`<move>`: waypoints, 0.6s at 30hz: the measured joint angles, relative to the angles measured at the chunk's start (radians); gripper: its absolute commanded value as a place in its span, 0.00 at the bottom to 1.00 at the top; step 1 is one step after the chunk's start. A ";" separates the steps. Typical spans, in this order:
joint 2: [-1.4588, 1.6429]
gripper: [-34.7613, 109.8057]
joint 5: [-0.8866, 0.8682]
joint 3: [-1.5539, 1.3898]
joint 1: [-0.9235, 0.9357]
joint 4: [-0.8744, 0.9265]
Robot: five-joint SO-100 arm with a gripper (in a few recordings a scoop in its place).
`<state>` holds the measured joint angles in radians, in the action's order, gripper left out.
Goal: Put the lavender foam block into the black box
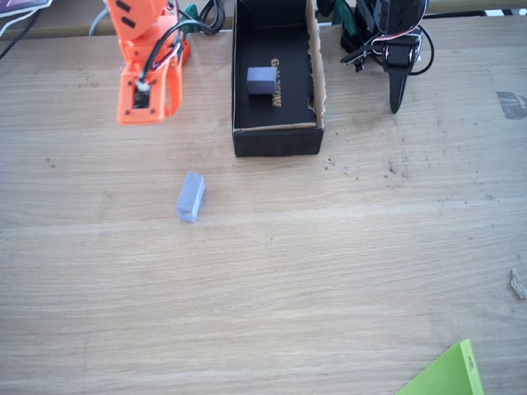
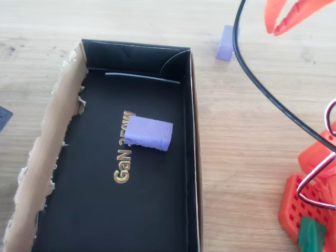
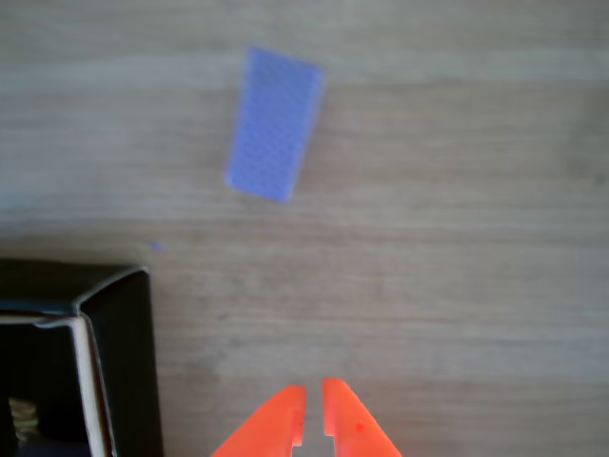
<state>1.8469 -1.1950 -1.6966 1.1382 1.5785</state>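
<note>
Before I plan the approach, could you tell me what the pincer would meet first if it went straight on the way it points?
Probably bare table. In the wrist view the shut pincer points just right of the lavender block, though depth is unclear.

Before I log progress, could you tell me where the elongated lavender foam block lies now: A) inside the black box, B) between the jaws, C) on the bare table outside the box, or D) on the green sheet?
C: the lavender foam block rests on the table, apart from the black box.
</note>
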 measured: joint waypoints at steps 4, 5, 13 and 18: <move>-0.006 0.24 0.005 0.000 -0.034 -0.035; -0.006 0.24 0.000 0.000 -0.040 -0.041; -0.054 0.24 0.017 0.009 -0.061 -0.066; -0.083 0.24 0.038 0.026 -0.074 -0.066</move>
<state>1.7641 -1.1566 -1.6705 1.0646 1.5125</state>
